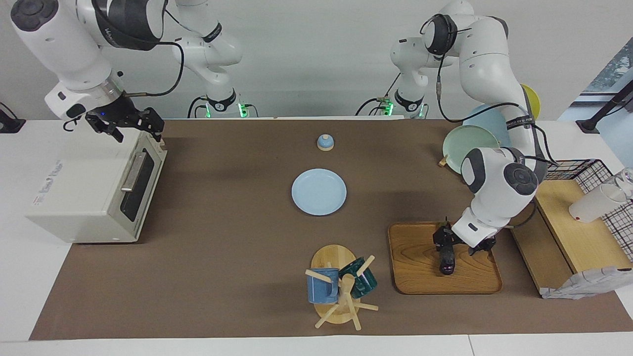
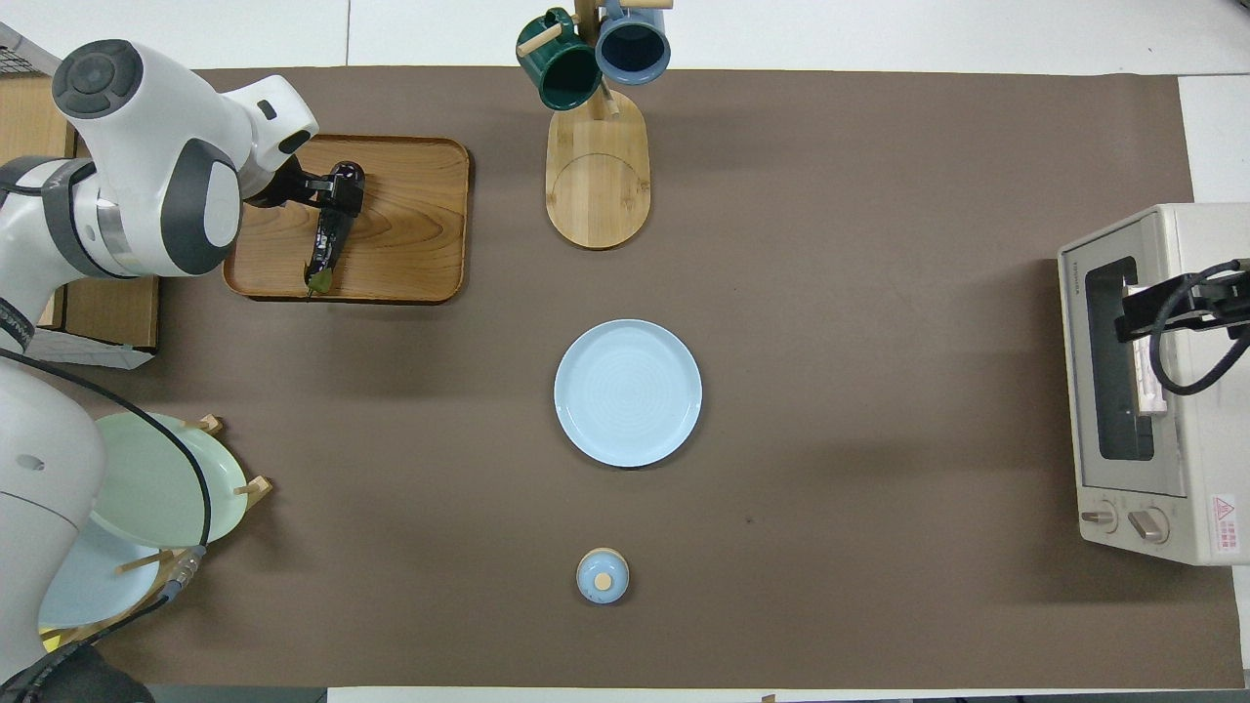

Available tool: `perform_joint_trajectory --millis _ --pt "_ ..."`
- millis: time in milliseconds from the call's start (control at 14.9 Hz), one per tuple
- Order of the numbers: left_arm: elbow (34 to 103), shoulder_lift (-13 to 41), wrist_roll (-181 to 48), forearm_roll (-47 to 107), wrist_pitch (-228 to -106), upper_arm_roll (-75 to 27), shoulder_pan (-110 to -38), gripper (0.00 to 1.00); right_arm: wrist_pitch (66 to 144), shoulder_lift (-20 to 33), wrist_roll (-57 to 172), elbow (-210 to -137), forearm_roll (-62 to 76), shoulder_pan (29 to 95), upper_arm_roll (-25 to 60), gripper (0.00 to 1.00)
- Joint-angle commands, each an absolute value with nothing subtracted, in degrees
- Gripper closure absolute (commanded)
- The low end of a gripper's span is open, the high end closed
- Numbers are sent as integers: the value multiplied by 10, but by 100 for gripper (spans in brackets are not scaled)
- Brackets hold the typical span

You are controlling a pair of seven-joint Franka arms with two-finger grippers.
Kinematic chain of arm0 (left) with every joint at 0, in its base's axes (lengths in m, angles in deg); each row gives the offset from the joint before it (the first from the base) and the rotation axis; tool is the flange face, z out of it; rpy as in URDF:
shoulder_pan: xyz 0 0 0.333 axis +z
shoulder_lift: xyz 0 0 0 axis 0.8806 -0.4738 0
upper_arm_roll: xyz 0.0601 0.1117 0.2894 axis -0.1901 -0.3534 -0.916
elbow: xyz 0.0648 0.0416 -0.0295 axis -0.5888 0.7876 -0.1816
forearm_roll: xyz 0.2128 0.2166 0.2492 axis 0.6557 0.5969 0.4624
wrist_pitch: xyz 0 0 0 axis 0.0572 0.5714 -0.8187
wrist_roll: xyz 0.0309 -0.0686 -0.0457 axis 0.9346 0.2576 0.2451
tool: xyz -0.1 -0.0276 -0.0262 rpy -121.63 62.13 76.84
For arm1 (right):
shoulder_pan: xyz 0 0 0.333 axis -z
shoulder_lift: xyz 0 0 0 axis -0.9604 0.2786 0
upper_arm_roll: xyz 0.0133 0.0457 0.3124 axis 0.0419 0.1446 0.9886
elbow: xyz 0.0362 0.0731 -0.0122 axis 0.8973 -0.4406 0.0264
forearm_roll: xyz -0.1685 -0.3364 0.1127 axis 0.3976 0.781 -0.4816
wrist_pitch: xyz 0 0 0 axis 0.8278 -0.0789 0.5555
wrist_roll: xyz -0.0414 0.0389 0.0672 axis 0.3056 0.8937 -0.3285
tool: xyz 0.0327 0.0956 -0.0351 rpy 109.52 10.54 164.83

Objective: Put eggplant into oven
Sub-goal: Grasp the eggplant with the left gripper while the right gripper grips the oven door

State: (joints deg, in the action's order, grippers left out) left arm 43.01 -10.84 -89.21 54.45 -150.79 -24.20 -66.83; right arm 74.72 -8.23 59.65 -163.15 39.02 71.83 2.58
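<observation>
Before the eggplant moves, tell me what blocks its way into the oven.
The oven door is shut, so that blocks entry. The right gripper hovers over the oven's top edge by the door. On the mat between the eggplant and the oven are a flat blue plate and a mug stand.

The left tool (image 1: 445, 241) is down on the wooden tray (image 1: 420, 277) at the left arm's end of the worktop (image 1: 222, 257), its open fingers straddling the eggplant (image 1: 447, 258). The right tool (image 1: 129, 129) hangs open over the closed oven (image 1: 84, 193). A blue plate (image 1: 319, 192) lies mid-worktop.
</observation>
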Motion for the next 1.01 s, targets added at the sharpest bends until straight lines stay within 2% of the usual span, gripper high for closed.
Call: perform_joint_trajectory --millis 0,335,402,469,536,939 --pt "430 -111 -901 552 -1519 -245 -671 0 749 -91 601 -1640 378 722 24 0" --pt "430 -110 -901 551 -1519 -245 -671 0 771 -96 593 -1656 377 722 24 0" --pt "431 -110 -901 551 -1520 -245 -671 0 791 -103 592 -1675 377 717 24 35" --pt "432 -110 -902 551 -1520 -245 -671 0 794 -109 590 -1686 377 717 24 92" --pt "436 -110 -902 551 -1522 -245 -671 0 799 -114 593 -1699 376 716 24 100" --pt "446 -109 -913 551 -1537 -246 -671 0 897 -107 625 -1784 394 731 23 100"
